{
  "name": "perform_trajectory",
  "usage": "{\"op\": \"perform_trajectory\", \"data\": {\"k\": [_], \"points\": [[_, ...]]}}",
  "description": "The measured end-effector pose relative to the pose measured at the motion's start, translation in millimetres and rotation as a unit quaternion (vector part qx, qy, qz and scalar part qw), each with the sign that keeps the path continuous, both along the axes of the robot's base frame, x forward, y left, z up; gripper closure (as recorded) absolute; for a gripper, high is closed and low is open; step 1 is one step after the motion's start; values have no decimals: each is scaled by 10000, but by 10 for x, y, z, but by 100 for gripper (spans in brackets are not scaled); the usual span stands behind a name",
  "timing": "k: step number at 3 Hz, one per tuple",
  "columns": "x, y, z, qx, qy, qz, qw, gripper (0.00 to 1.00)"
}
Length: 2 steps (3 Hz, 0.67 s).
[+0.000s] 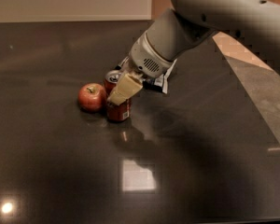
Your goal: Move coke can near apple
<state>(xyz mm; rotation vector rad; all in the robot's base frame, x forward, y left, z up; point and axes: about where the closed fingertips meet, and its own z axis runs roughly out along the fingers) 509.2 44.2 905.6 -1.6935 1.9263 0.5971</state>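
Note:
The coke can (117, 110) stands upright on the dark table (60, 171), right beside the apple (92, 97) and almost touching its right side. The apple is red with a short stem. My gripper (121, 88) comes down from the upper right and is shut on the coke can; one cream-coloured finger (125, 88) lies across the can's front, and the other finger is hidden behind the can. The can's silver top (113, 75) shows just left of the finger.
A blue-and-white foil snack bag (157, 82) lies behind the can, mostly hidden by my arm (186, 31). The table's right edge (252, 83) runs diagonally, with a lighter floor beyond. Light reflections glare on the tabletop near the front.

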Motion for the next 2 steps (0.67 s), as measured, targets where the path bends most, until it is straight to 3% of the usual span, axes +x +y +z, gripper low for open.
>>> {"op": "perform_trajectory", "data": {"k": [1, 2], "points": [[43, 115, -1, -119, -237, -70, 9996, 82], [32, 163, -40, -240, -405, -81, 9989, 51]]}}
